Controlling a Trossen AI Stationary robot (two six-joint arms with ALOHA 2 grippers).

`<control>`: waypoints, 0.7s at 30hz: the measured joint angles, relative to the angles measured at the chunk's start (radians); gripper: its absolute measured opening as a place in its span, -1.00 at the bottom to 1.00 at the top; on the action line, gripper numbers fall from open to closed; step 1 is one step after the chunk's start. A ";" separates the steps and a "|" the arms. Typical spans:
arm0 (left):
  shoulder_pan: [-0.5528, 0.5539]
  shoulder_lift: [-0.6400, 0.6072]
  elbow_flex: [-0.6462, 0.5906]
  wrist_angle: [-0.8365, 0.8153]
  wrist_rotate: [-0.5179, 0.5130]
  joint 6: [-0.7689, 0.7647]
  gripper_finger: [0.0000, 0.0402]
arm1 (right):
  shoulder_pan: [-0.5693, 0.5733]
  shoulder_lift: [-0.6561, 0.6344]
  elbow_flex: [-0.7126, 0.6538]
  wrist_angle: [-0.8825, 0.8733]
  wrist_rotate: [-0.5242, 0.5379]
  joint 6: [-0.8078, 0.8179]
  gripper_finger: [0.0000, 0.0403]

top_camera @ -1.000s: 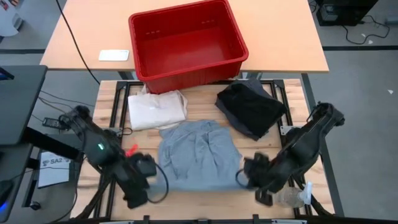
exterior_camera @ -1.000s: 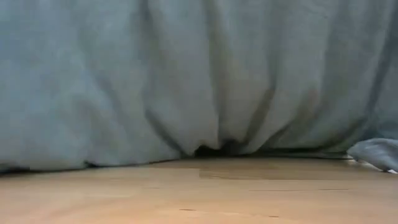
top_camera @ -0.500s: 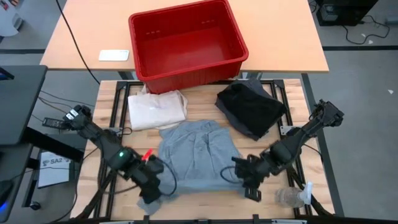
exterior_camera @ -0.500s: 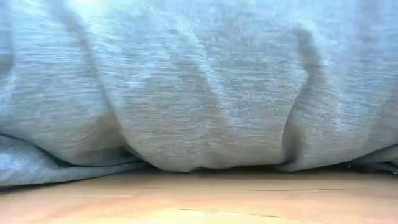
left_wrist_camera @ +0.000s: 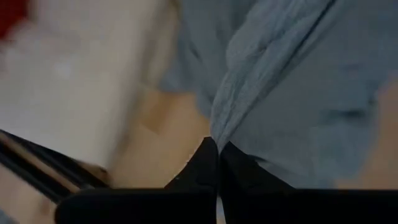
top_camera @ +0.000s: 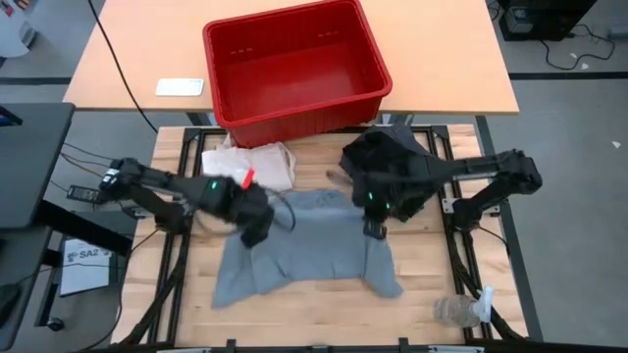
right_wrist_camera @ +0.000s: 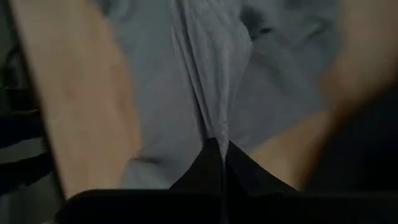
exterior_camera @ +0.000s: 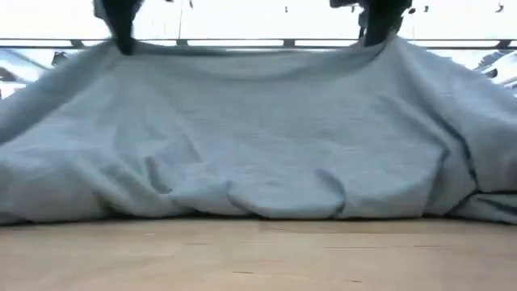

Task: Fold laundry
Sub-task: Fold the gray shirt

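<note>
Light grey T-shirt (top_camera: 309, 245) hangs pinched between our left claw (top_camera: 257, 230) and right claw (top_camera: 373, 224), its lower edge spread on the tabletop (top_camera: 324, 306). Beyond, the red bin (top_camera: 294, 69) holds nothing we see.

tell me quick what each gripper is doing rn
Left gripper: closed, pinching the light grey T-shirt.
Right gripper: closed, pinching the same T-shirt.

Grey floor (top_camera: 559, 147) surrounds slatted wooden table (top_camera: 432, 294) on black frame. Second, tan table (top_camera: 442, 59) abuts its far edge. Dark desk corner (top_camera: 29, 157) at left; cables (top_camera: 569, 54) on floor at far right.
</note>
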 joint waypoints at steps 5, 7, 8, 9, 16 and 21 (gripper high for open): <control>0.178 0.000 -0.003 0.006 -0.060 0.220 -0.93 | -0.189 0.018 0.000 -0.022 0.031 -0.121 -0.97; 0.247 0.000 -0.018 0.026 -0.066 0.283 -0.83 | -0.247 0.041 0.000 -0.035 0.028 -0.152 -0.91; 0.279 0.000 -0.031 0.052 -0.060 0.315 -0.76 | -0.274 0.050 0.000 -0.039 0.013 -0.157 -0.86; 0.307 0.000 -0.049 0.084 -0.038 0.350 -0.67 | -0.296 0.062 0.000 -0.055 -0.002 -0.165 -0.79; 0.370 0.001 -0.228 0.186 0.182 0.441 0.01 | -0.346 0.117 0.000 -0.168 0.109 -0.130 -0.22; 0.333 -0.006 -0.256 0.050 0.180 0.347 0.24 | -0.320 0.079 0.000 -0.162 0.112 -0.148 -0.06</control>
